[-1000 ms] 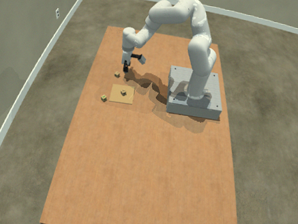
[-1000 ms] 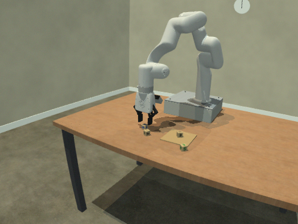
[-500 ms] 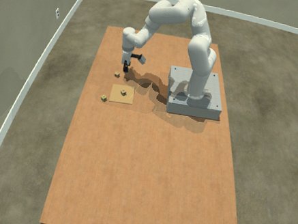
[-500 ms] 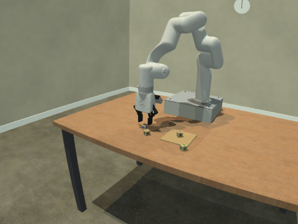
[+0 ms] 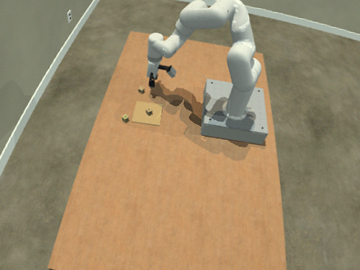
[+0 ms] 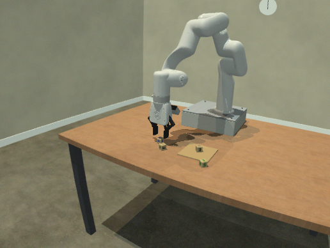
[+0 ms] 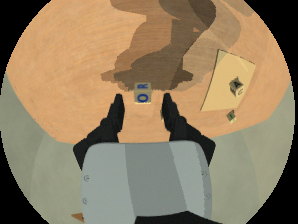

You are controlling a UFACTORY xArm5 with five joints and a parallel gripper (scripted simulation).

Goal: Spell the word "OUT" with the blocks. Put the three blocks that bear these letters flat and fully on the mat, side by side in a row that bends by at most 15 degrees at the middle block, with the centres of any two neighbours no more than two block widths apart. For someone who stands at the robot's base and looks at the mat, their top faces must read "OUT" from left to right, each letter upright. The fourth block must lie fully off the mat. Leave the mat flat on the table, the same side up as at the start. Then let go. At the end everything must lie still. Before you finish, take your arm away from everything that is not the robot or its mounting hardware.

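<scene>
My gripper (image 5: 151, 83) (image 6: 160, 135) (image 7: 143, 100) is open above a block with blue letters (image 6: 160, 140) (image 7: 142, 87). In the wrist view that block shows O and R faces between the fingertips; it is hidden in the top view. A second block (image 5: 141, 90) (image 6: 162, 146) lies on the table close by, mostly hidden by a finger in the wrist view. A dark-lettered block (image 5: 148, 111) (image 6: 199, 148) (image 7: 236, 86) sits on the mat (image 5: 139, 118) (image 6: 187, 153) (image 7: 214, 97), an A on one face. A green-marked block (image 5: 125, 118) (image 6: 203, 163) (image 7: 231, 116) lies off the mat. Other letters are unclear.
The robot's grey base box (image 5: 233, 133) (image 6: 204, 123) stands on the wooden table (image 5: 172, 205) (image 6: 272, 179), beyond the mat. The table's far edge from the base runs past the green-marked block and the second block. The arm's shadow falls between gripper and base.
</scene>
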